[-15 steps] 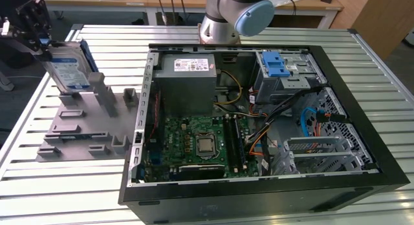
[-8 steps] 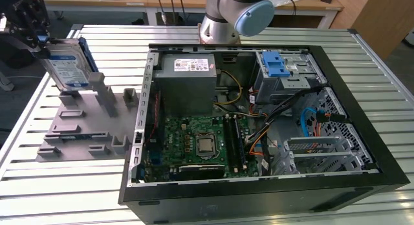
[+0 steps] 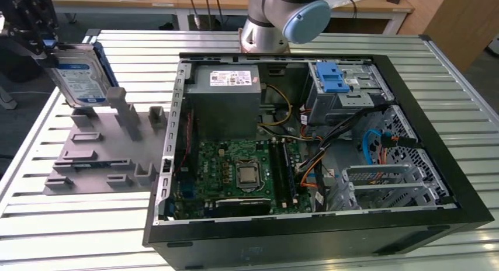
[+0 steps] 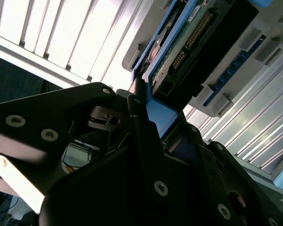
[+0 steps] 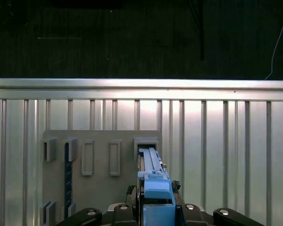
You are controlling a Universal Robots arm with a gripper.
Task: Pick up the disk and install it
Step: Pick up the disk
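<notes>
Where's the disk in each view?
Exterior view: disk upright in the pincer, that view's upper left, above the grey slotted plate.
First wrist view: disk edge-on, blue frame nearest, running from the pincer toward a slot in the plate.
Second wrist view: disk's circuit-board face, close beyond the pincer.
Shared landmark: the grey slotted plate.

Exterior view high, overlooking table (image 3: 78, 224); both wrist views close, share disk (image 5: 155, 188).

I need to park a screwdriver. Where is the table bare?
The table is bare between the grey fixture plate and its near edge, at the exterior view's left of the computer case. The case is crowded inside; the gripper holds the disk above the plate.
</notes>
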